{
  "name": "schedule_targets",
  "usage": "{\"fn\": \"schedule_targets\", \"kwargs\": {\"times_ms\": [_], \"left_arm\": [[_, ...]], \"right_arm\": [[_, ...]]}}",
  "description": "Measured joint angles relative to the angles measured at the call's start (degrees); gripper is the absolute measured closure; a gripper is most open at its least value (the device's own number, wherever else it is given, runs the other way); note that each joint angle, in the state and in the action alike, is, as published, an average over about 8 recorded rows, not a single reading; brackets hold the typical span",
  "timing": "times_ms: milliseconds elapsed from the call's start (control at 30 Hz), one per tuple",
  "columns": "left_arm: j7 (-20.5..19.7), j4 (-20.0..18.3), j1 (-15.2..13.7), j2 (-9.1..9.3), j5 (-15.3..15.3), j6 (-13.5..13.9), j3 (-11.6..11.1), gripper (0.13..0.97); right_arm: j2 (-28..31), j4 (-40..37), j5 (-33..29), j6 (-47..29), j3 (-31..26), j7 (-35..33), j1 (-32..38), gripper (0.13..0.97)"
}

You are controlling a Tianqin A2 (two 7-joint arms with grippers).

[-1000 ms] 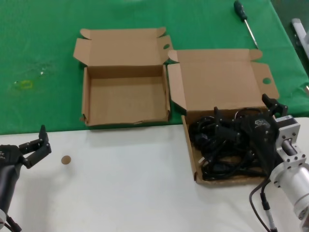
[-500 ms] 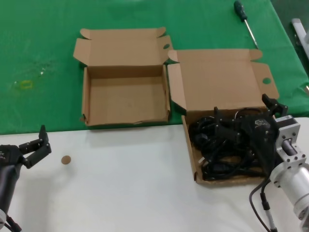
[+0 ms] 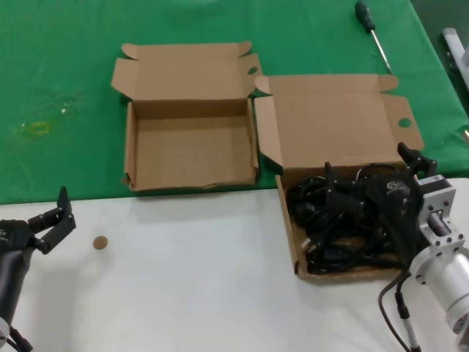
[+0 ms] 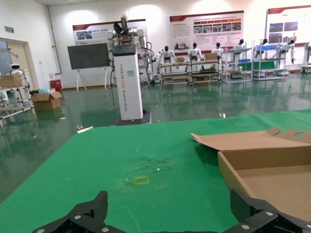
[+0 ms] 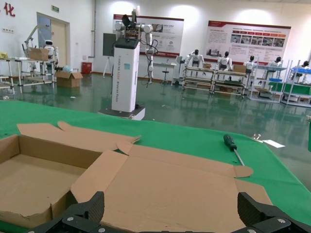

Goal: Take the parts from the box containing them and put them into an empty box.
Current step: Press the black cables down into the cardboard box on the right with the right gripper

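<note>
Hovering over the larger cardboard carton [image 3: 338, 128] near the bench's right front corner, the right gripper [image 3: 370, 176] has its fingers spread wide above the tangle of black coiled power cables [image 3: 330, 231] that fills the carton's tray. One fingertip [image 3: 329, 173] stands over the left part of the pile and the other sits by the carton's right wall; whether either finger touches a cable cannot be told. In the right wrist view, the spread fingertips [image 5: 82, 212] frame the carton's tall lid panel [image 5: 165, 194], which lies back flat toward the far edge.

Just to the left of that carton, touching it at the side flaps, lies the smaller shallow carton [image 3: 189, 150] with nothing in it, its short lid [image 3: 187, 73] folded back toward the far edge. The smaller carton rests on the green cloth [image 3: 66, 88] covering the far part of the bench, while the near strip is a white surface [image 3: 183, 279].

The left gripper [image 3: 45, 224] hovers low at the left front corner, fingers apart and holding nothing. A small brown disc [image 3: 100, 242] lies on the white surface near it. A green-handled screwdriver [image 3: 372, 33] lies at the far right edge of the cloth.
</note>
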Motion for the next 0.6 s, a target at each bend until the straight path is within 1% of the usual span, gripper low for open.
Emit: {"fn": "schedule_targets", "kwargs": {"times_ms": [100, 367, 500, 600], "left_arm": [[0.0, 0.0, 0.0, 0.0, 0.0, 0.0, 0.0, 0.207], [0.0, 0.0, 0.0, 0.0, 0.0, 0.0, 0.0, 0.347], [0.0, 0.0, 0.0, 0.0, 0.0, 0.0, 0.0, 0.347], [0.0, 0.0, 0.0, 0.0, 0.0, 0.0, 0.0, 0.427]], "right_arm": [[0.0, 0.0, 0.0, -0.1, 0.1, 0.0, 0.0, 0.129], [1.3, 0.1, 0.6, 0.5, -0.8, 0.7, 0.1, 0.129], [3.2, 0.7, 1.3, 1.0, -2.1, 1.5, 0.0, 0.129], [5.2, 1.4, 1.6, 0.8, -3.1, 2.0, -0.1, 0.129]]}}
